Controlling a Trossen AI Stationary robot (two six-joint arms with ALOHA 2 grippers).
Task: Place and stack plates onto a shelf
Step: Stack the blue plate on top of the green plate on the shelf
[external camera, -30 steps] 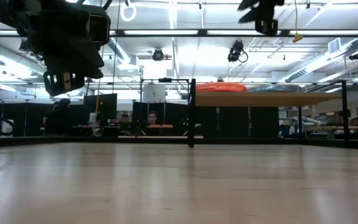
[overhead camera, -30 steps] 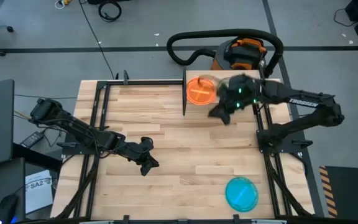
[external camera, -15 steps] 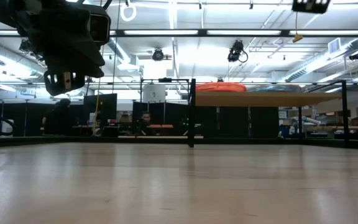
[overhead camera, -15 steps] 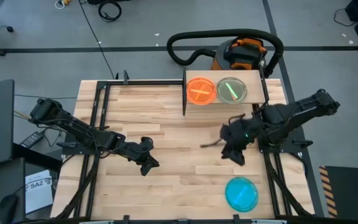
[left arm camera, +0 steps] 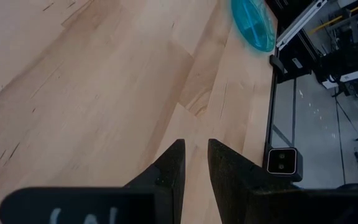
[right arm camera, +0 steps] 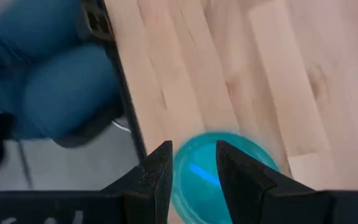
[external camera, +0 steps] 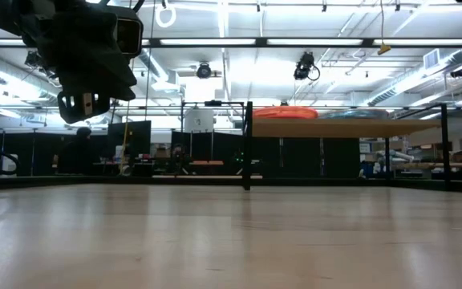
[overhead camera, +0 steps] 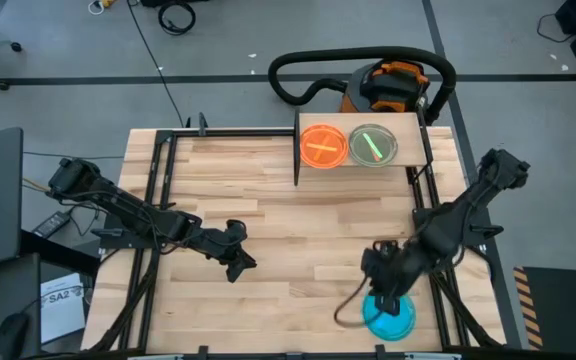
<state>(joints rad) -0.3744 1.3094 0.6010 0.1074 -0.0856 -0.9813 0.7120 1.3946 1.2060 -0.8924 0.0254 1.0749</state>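
The shelf [overhead camera: 363, 150] stands at the table's far edge. An orange plate [overhead camera: 321, 146] and a green plate [overhead camera: 372, 146] lie side by side on it. In the low view the shelf [external camera: 335, 127] shows the orange plate [external camera: 295, 112] on top. A blue plate [overhead camera: 396, 318] lies flat on the table near the front edge, right of the middle. My right gripper [overhead camera: 381, 292] hovers over the plate's far-left part, open; in its wrist view [right arm camera: 194, 167] the blue plate [right arm camera: 219, 186] shows between and beyond the fingers. My left gripper [overhead camera: 238, 252] hangs above the table's middle left, fingers a narrow gap apart [left arm camera: 196, 163].
Black frame rails [overhead camera: 158, 200] run along the table's left and right sides [overhead camera: 430, 215]. An orange-and-black machine with a black hose [overhead camera: 388, 85] stands behind the shelf. A blurred blue shape [right arm camera: 55, 81] shows past the table's edge in the right wrist view.
My right gripper has gone from over the shelf's right half toward the table's near edge and now hangs over the blue plate. The green plate, covered by the gripper a second ago, now shows lying on the shelf beside the orange one.
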